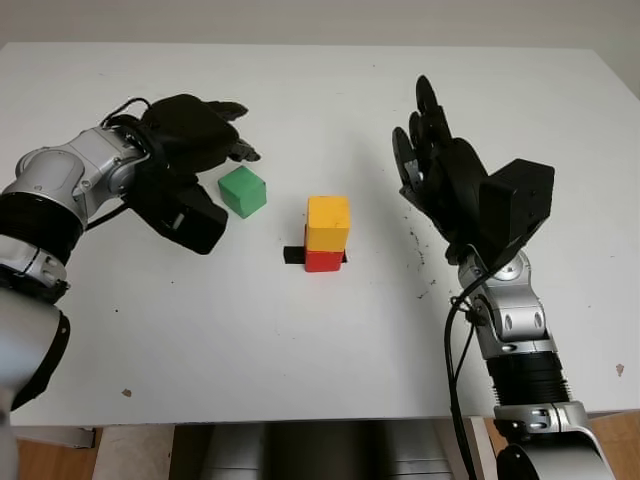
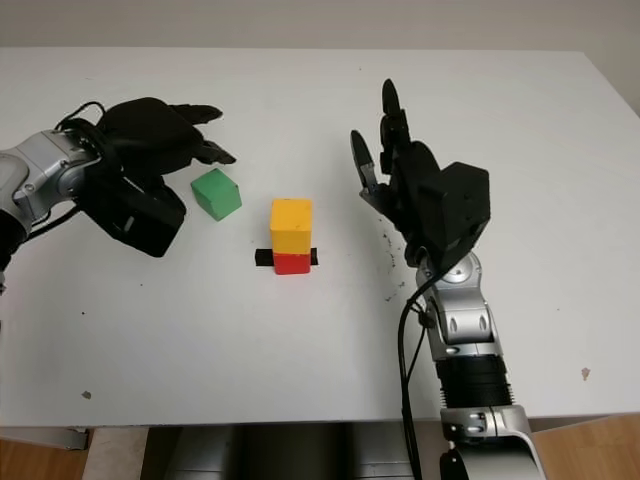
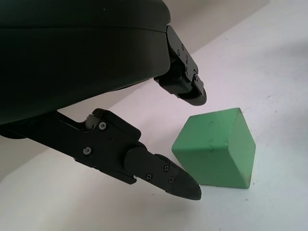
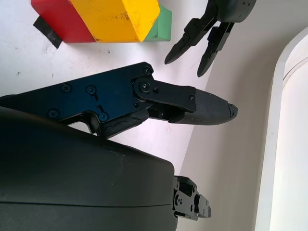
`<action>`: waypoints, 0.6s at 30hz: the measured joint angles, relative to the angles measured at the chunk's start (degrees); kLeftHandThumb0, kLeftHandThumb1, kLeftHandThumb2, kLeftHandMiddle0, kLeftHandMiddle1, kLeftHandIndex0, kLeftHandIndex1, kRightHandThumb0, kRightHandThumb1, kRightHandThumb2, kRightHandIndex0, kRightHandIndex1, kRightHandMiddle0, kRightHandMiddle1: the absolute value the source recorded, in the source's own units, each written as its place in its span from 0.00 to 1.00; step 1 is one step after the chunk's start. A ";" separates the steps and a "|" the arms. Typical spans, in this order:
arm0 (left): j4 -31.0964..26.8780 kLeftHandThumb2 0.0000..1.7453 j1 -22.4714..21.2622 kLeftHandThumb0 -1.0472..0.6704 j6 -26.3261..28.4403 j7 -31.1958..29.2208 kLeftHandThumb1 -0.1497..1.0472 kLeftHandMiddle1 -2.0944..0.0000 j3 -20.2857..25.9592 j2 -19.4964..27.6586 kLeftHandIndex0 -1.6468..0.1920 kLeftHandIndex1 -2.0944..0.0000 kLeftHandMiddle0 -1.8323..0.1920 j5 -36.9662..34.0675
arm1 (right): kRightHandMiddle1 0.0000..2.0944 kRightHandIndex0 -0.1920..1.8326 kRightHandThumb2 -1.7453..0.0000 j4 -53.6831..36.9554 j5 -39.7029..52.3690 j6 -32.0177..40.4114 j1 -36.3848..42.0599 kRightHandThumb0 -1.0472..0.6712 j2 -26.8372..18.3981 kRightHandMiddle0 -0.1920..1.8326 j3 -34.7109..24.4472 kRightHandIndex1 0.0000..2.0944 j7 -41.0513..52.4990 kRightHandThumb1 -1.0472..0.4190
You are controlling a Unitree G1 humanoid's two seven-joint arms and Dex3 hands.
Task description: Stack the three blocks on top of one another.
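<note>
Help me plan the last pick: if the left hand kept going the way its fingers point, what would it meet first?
Not the green block: the left hand is open beside it, fingers pointing nearly level, well above it.

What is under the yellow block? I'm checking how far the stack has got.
The yellow block sits on the red block, which rests on a strip of black tape on the table. The tape's middle is hidden beneath the red block.

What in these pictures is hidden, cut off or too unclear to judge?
- Black patch under the red block: mostly covered by the blocks; what it is, cannot tell.
- Green block, right wrist view: mostly hidden behind the yellow block.
- Left hand, eye views: its shell hides whether the fingers touch the table.
- Right hand: open, beside the stack.
</note>
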 measured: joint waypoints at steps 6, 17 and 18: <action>1.40 0.03 0.27 0.26 -0.18 -0.64 0.87 0.97 0.00 -0.86 0.62 0.94 0.85 -1.79 | 0.00 0.00 0.66 -0.30 -0.14 0.03 0.12 0.23 -0.03 0.00 0.00 0.00 0.02 0.00; 1.40 0.03 0.31 0.24 0.39 -0.83 0.88 0.97 -1.01 -1.32 0.61 0.93 0.85 -1.93 | 0.01 0.00 0.65 -1.12 -0.19 0.51 0.53 0.23 -0.22 0.00 0.00 0.00 0.14 0.00; 1.40 0.03 0.32 0.24 0.51 -0.83 0.88 0.97 -1.16 -1.32 0.61 0.92 0.85 -1.79 | 0.01 0.00 0.65 -1.12 -0.28 0.52 0.54 0.23 -0.23 0.00 0.00 0.00 0.09 0.00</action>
